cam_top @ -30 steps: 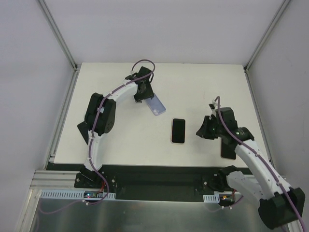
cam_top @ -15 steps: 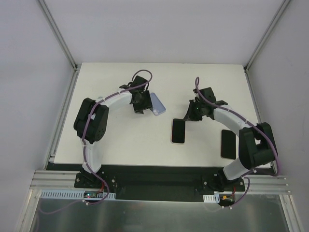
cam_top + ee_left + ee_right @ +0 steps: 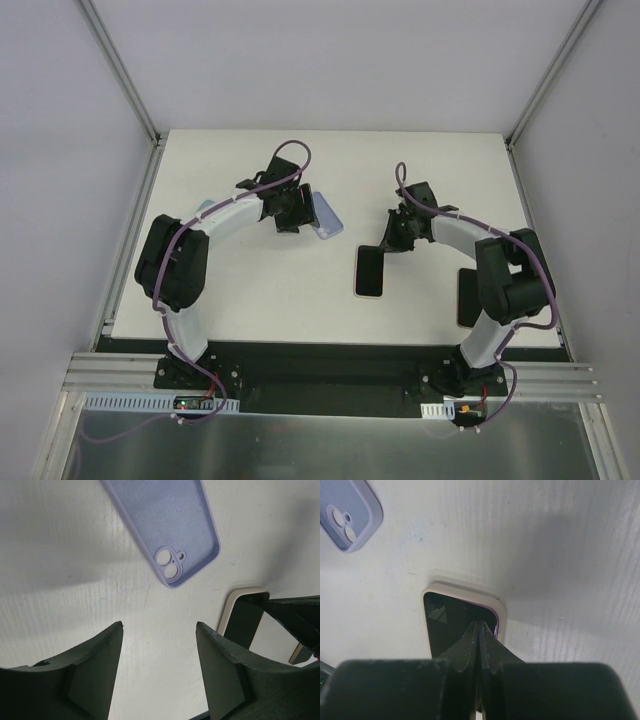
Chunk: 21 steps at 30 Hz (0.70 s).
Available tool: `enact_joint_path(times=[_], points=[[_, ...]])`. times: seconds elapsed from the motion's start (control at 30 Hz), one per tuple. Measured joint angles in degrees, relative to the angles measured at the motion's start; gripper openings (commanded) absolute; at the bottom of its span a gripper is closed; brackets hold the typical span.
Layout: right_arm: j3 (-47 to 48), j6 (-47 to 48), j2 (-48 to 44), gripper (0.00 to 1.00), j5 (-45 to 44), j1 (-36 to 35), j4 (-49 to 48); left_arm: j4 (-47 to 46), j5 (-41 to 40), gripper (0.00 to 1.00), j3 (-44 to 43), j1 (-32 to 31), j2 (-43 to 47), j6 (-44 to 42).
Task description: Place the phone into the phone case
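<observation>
Phone (image 3: 369, 271): mid-table, in a beige case; I judge insertion at least begun.
Lilac case: empty, far-left of phone.
Left gripper (image 3: 158, 627): open, holding nothing.
Right gripper (image 3: 480, 625): closed, tips at phone's far edge, perhaps touching.

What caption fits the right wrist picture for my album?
Right gripper, shut, at the edge of the phone; the purple case lies apart.

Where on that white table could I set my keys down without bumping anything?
Bare table: the far strip behind both arms, and the near patch between left arm and phone. Crowded: the middle, where lilac case, phone, left gripper and right gripper cluster. A dark slab occupies the near right.
</observation>
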State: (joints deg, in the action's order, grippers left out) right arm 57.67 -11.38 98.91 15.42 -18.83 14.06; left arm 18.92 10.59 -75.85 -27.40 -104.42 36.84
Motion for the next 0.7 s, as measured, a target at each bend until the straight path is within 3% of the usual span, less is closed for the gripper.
enact_joint_path(times=[0.7], points=[[0.55, 0.04, 1.03, 0.01, -2.1, 0.0, -2.8, -0.72, -0.81, 0.66, 1.77, 0.0, 2.1, 0.07]])
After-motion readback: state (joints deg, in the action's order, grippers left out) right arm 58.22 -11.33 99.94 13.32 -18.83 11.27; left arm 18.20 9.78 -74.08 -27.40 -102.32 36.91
